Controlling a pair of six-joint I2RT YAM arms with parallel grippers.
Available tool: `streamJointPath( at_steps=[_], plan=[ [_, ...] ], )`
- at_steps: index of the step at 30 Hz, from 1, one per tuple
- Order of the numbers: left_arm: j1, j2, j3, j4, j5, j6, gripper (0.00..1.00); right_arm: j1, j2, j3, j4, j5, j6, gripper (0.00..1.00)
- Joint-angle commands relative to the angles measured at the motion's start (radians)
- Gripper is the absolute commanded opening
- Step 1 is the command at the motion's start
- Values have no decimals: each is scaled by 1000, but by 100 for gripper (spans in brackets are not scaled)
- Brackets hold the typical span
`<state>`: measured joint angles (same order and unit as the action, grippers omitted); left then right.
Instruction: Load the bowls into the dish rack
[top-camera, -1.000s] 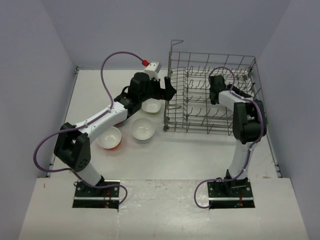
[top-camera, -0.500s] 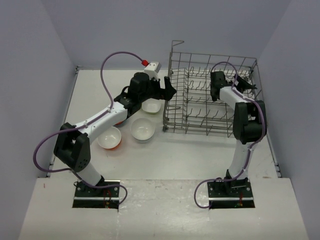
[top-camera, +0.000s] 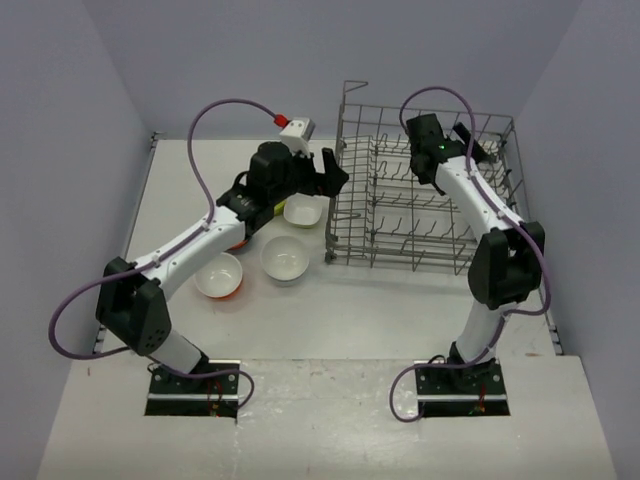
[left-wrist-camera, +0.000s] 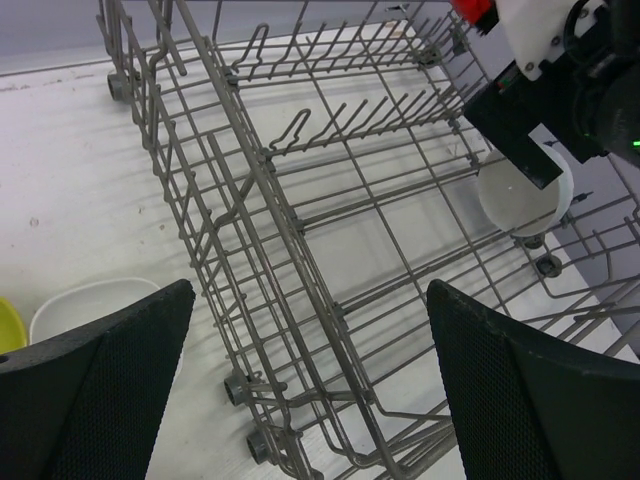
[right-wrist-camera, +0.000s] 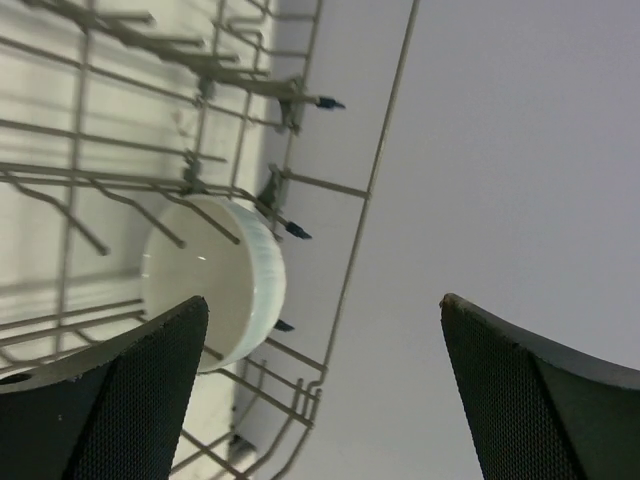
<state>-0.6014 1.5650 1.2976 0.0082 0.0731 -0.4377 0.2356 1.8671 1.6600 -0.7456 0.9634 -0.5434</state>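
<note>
One white bowl (right-wrist-camera: 215, 280) leans on edge in a corner of the dish rack (left-wrist-camera: 262, 165). The left pincer (left-wrist-camera: 308, 290) and the right pincer (right-wrist-camera: 322, 300) are spread wide, holding nothing. Bowls seem light, stiff, slippery, breakable; the rim is the safest hold.

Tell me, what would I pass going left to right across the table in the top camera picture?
orange bowl → round white bowl → rack
</note>
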Motion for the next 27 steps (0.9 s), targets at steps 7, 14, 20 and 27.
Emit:
streamJointPath(
  at_steps=[7, 14, 20, 27],
  plan=[
    [8, -155, 6, -169, -175, 10, 100, 27, -256, 61, -54, -363, 314, 99],
    [6, -279, -113, -417, -354, -50, 100, 28, -671, -228, 179, -669, 600, 99],
    [8, -345, -274, -519, -394, -114, 100, 28, -917, -480, 356, -871, 781, 99],
    [8, -298, -371, -533, -400, -142, 100, 28, -1042, -565, 362, -900, 865, 99]
  ],
)
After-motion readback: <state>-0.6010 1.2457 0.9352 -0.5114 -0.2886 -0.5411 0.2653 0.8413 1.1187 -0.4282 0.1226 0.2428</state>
